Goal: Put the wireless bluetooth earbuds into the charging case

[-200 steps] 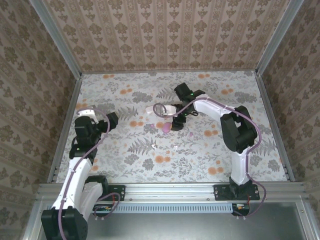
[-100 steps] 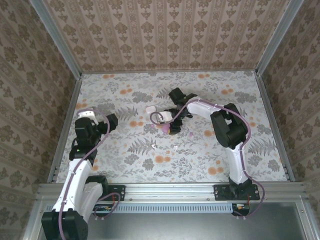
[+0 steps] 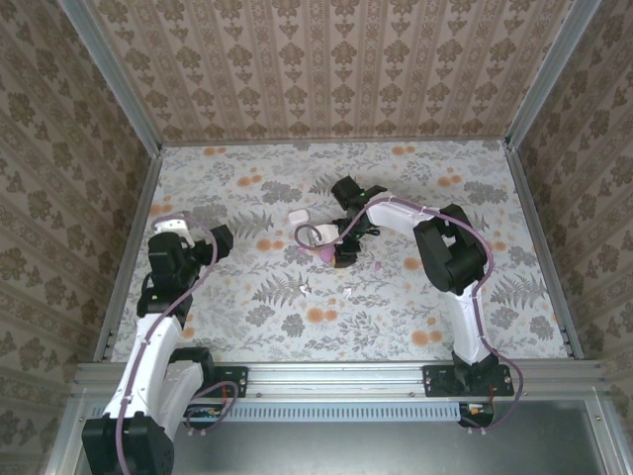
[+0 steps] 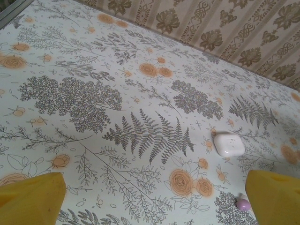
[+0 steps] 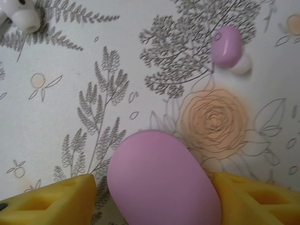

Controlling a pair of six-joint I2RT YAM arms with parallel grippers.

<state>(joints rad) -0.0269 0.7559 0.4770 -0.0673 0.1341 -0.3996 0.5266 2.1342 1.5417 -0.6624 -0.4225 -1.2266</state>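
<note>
Right pincer (image 5: 152, 180) is spread around the pink case (image 5: 164, 187), no pinch yet; squeeze its middle squarely so it won't squirt out. Left pincer (image 4: 153, 197) is wide open.

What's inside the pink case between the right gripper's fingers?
Cannot be seen: the pink case shows just its smooth closed shell, which covers the interior. A pink earbud and a white earbud lie on the table outside it.

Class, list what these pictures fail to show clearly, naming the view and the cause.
- Right wrist: pink case, lower part cut by bottom edge; contact with the yellow fingers unclear.
- Right wrist: white earbud, cropped by the top-left corner.
- Top external: right gripper, too small and dark to read its opening.
</note>
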